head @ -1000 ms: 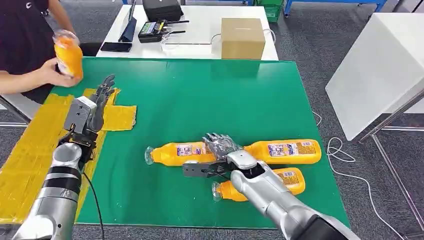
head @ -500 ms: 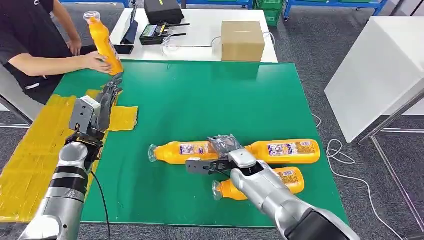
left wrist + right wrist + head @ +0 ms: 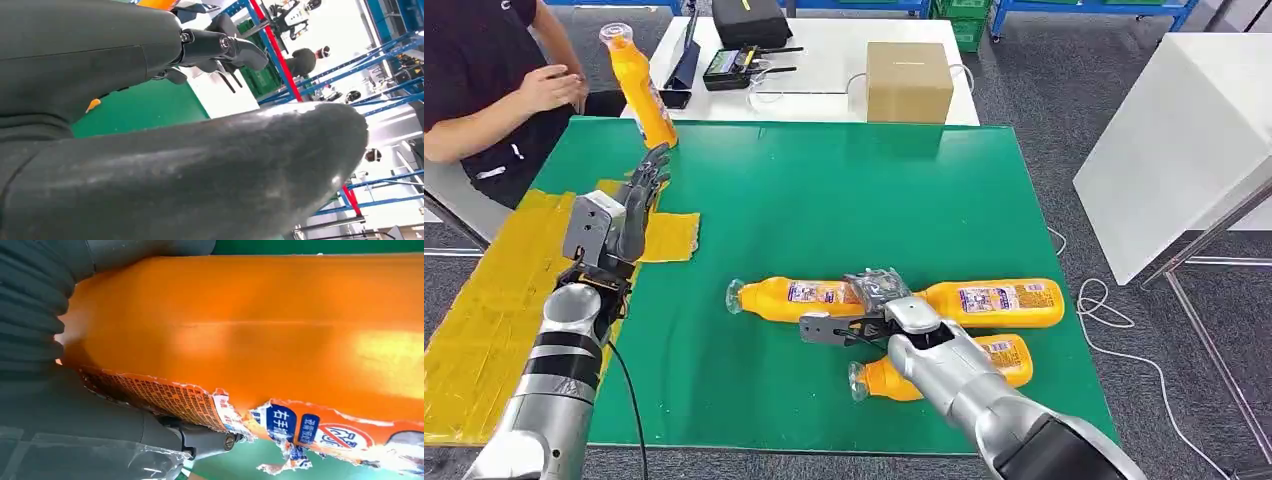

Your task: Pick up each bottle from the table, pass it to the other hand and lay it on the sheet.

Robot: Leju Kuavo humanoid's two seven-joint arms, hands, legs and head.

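Observation:
Three orange bottles lie on the green table (image 3: 824, 190). My right hand (image 3: 876, 300) has its fingers curled over the left one (image 3: 789, 300), which is pressed against the palm in the right wrist view as a bottle (image 3: 250, 330) with a torn label. A second bottle (image 3: 994, 303) lies to the right. The third bottle (image 3: 999, 362) is partly hidden by my right forearm. A fourth bottle (image 3: 637, 88) stands upright at the far left corner. My left hand (image 3: 619, 215) is raised over the yellow sheet (image 3: 484, 290), fingers (image 3: 220, 47) straight and empty.
A person (image 3: 484, 80) sits at the far left, hand drawn back from the upright bottle. Behind the green table a white table carries a cardboard box (image 3: 909, 75) and black devices (image 3: 744, 40). Another white table (image 3: 1184, 130) stands at the right, with a cable (image 3: 1114, 310) on the floor.
The person stood the orange bottle upright at the far left corner and let go. My right hand's fingers closed over the lying bottle, which slid slightly right. My left hand stayed raised.

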